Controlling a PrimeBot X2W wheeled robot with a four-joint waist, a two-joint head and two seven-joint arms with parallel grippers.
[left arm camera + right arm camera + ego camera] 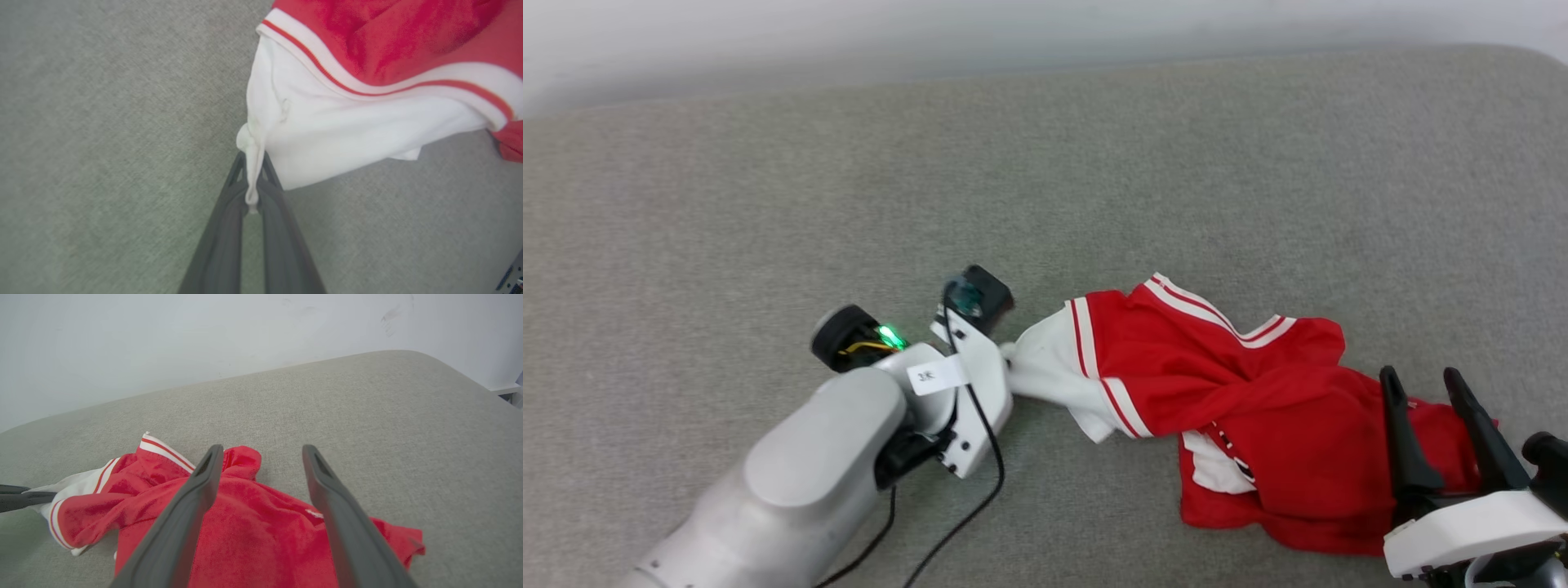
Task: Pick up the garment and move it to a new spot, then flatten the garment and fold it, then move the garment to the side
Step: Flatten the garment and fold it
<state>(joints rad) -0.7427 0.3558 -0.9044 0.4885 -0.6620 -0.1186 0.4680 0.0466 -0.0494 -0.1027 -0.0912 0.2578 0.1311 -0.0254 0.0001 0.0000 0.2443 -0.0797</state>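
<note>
The garment point(1258, 425) is seen crumpled on the grey cushion point(849, 163); soft, light fabric is judged, best pinched at edges. Its white sleeve tip is clamped by the left gripper point(253, 183); the right gripper point(1421, 376) is spread wide over the red part, w/ nothing held.

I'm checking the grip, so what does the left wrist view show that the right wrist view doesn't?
Left wrist view: close up, the left gripper shut on a thin white sleeve fold of the garment. Right wrist view: the right gripper open near the red body, and the wall behind. Both: red-and-white trim, grey surface.
</note>
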